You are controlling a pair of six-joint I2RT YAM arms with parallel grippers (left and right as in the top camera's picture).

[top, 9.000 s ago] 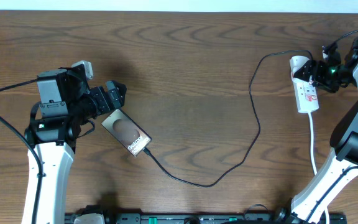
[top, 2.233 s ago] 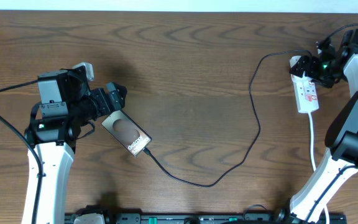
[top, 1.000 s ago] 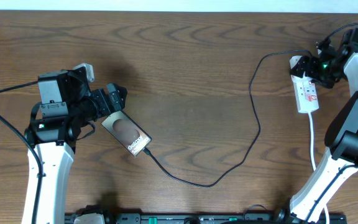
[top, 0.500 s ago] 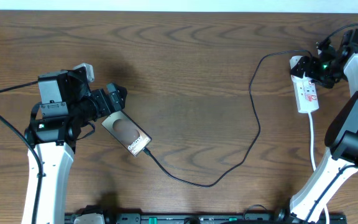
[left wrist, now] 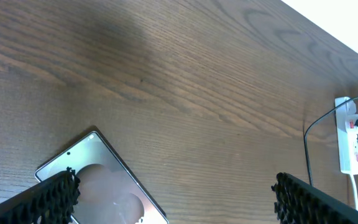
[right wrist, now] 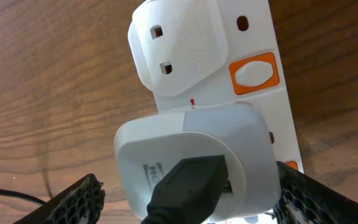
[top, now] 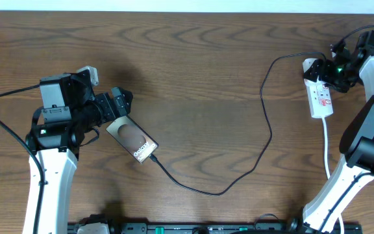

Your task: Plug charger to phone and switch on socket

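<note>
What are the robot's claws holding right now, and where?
Nothing clearly. Left gripper is open by the phone; right gripper straddles the white adapter on the socket, contact unclear.

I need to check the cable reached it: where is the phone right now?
Overhead view: the phone lies on the left side of the table, just beside the left gripper, with the charger cable meeting its lower-right end.

Since nine seconds back, the right tool (top: 335,67) has kept its height and swung inward: the socket's (top: 321,99) plugged end, already beneath its fingers then, still sits beneath it.
</note>
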